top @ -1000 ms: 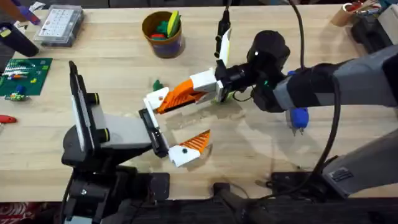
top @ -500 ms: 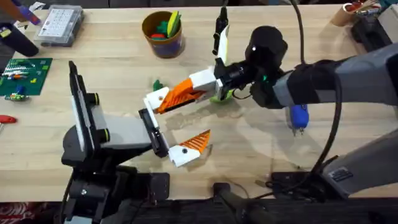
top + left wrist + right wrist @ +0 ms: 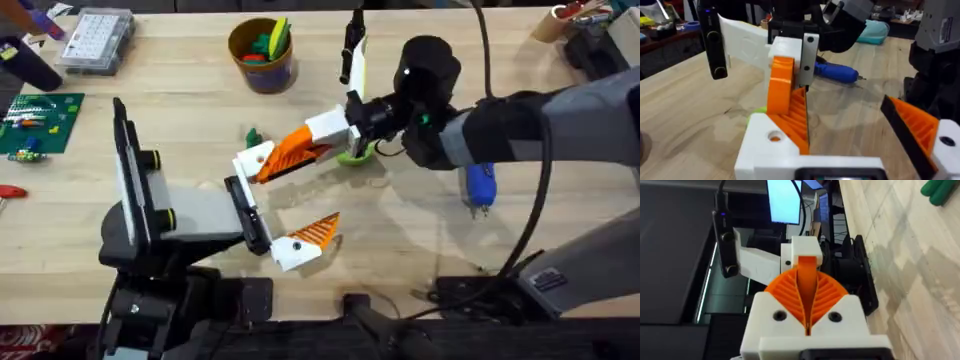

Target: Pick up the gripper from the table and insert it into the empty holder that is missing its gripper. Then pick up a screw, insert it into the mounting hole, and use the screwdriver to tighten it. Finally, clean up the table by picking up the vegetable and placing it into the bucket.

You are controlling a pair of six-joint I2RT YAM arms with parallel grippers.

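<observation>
Table (image 3: 200, 85): one light wooden top; everything below stands on it or hangs over it.
Arms: two. The right one reaches across the middle, and the left one lies low at the near left edge.
Left gripper (image 3: 275, 200): one black jaw bar carrying two white mounts set wide apart, with nothing between them. The near mount bears its own orange finger (image 3: 318, 230).
Right gripper (image 3: 325, 135): one, its fingers closed on the gripper (image 3: 295, 150).
Parts box (image 3: 95, 40): one, clear, at the far left corner.
Bucket (image 3: 262, 55): one, at the far middle of the table, with green, red and yellow pieces inside.
Screwdriver (image 3: 480, 188): one, with a blue handle, lying on the table under the right arm.
Gripper: one loose orange wedge, held slanting, with its lower end touching the holder (image 3: 252, 160).
Vegetable (image 3: 352, 155): one dark green piece on the table beside the holder. A small light green dish lies just beneath the right gripper.
Mounting hole (image 3: 774, 136): one, round, in the holder's face, with no screw in it.
</observation>
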